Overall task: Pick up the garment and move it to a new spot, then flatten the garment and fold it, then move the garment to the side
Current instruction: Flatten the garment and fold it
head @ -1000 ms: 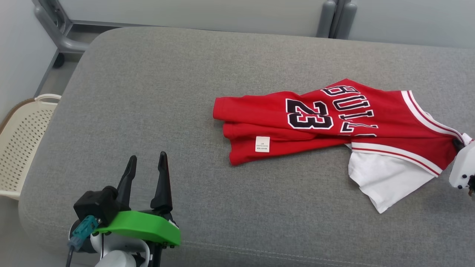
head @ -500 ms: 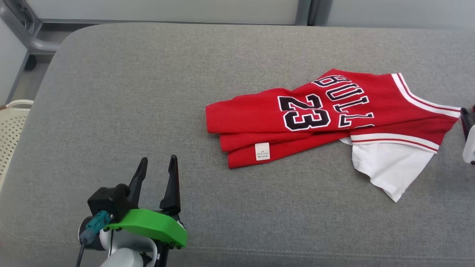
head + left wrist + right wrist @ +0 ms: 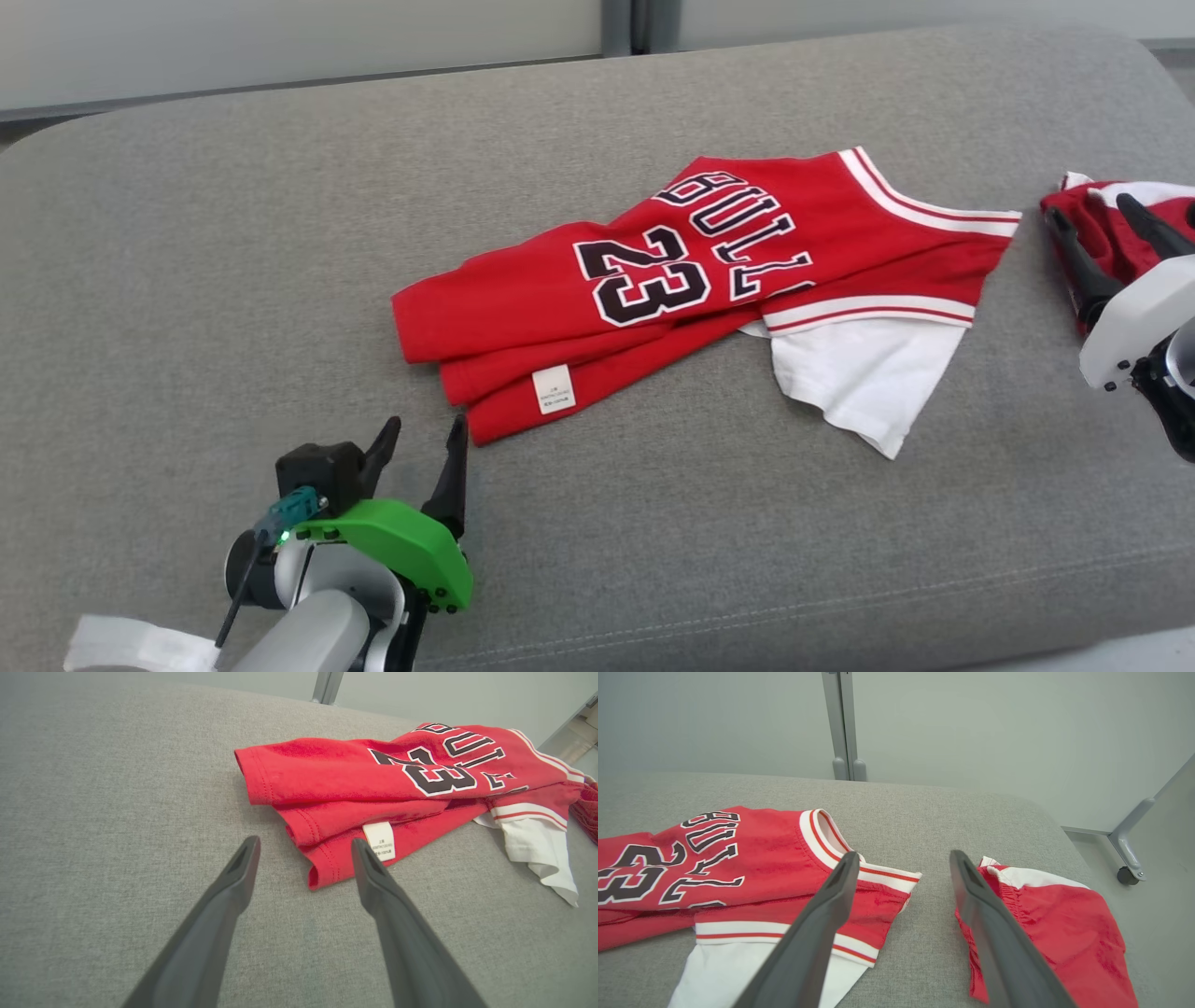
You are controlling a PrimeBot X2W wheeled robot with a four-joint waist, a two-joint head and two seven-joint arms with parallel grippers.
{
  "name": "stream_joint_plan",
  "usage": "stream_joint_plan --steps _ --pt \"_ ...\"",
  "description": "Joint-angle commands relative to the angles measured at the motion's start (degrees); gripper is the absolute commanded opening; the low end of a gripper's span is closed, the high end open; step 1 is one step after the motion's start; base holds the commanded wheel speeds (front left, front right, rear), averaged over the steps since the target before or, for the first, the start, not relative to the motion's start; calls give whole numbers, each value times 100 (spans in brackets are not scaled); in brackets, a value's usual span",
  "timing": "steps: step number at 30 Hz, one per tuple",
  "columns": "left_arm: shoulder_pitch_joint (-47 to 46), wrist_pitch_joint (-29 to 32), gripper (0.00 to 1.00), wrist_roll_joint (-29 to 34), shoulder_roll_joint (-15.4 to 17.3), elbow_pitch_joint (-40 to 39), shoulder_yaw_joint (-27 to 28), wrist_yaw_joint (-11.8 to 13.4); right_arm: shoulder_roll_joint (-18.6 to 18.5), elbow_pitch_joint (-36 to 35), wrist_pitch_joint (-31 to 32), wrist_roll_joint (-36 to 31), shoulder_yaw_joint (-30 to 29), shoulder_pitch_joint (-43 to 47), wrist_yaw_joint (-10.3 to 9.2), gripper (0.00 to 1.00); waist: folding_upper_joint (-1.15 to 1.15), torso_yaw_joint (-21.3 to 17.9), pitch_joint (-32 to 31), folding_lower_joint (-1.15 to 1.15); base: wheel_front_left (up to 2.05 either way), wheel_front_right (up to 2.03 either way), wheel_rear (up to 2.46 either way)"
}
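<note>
Nearest, the left gripper point(image 3: 428, 425) sits low over the gray cushion point(image 3: 280, 233). Its 2 fingers are spread and hold nothing, and their tips are just beside the hem corner of the red garment point(image 3: 672, 280). A white tag point(image 3: 554, 389) lies on that hem. The garment lies folded lengthwise at mid-cushion, its "23" facing up and a white sleeve point(image 3: 859, 373) poking out. Further right, the right gripper point(image 3: 1089, 207) is spread wide and empty. It hangs over the bare strip between the garment's striped shoulder end and a second red piece point(image 3: 1041, 924).
</note>
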Motion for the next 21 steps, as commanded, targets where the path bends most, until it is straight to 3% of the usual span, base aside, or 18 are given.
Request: stream_joint_plan --steps 1,8,15,16,18,20,21 --pt "-124 3 100 -53 -11 118 33 -51 -53 -75 -40 52 23 104 -10 100 0 -464 135 0 0 0 0" --pt "-564 -52 100 -169 -42 1317 176 -314 -155 -965 -78 242 86 407 -9 100 0 -1014 316 0 0 0 0" --pt "-806 -266 100 -184 -118 2031 230 -569 -12 -1444 -58 169 -156 713 -9 100 0 -1182 377 0 0 0 0" --pt "-839 -307 92 -159 -128 2067 238 -583 12 -1467 -61 151 -190 744 -9 100 0 -1181 373 0 0 0 0" --pt "-878 -399 40 -100 -131 2097 235 -607 53 -1510 -62 118 -263 800 -9 100 0 -1164 362 0 0 0 0" --pt "-906 -470 0 -59 -160 2062 243 -656 100 -1542 -72 64 -374 888 -9 100 0 -1098 330 0 0 0 0" --pt "-921 -493 0 -39 -146 2029 247 -666 121 -1553 -76 48 -409 908 -9 100 0 -1077 318 0 0 0 0"
